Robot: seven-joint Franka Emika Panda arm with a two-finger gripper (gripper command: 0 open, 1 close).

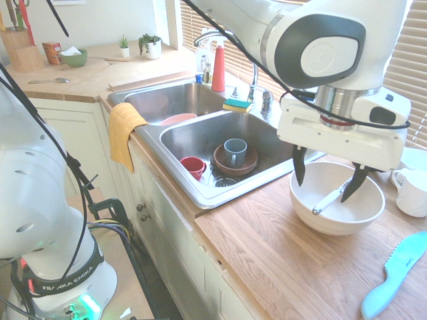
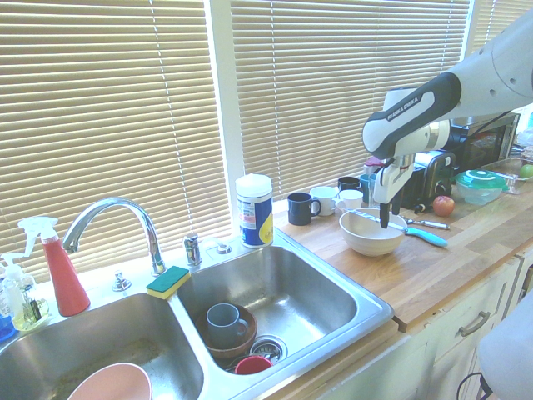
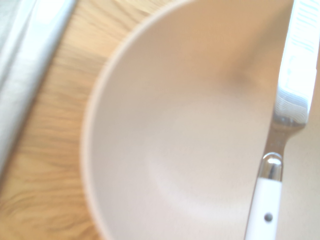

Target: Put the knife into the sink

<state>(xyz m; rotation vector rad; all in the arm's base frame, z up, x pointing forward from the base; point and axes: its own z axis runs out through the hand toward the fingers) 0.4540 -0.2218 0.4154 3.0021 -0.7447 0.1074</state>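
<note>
I'm looking at a wooden countertop (image 1: 280, 260) under slatted blinds, with the steel sink (image 1: 200, 137) set into it and 2 basins holding cups and a brown bowl. My gripper (image 1: 327, 183) hangs over the white bowl (image 1: 337, 200) near the counter's back edge, its 2 fingers spread wide and gripping nothing. The knife (image 1: 330, 197) lies slanted inside that bowl between the fingertips, its white handle low in the bowl, blade toward the rim.
</note>
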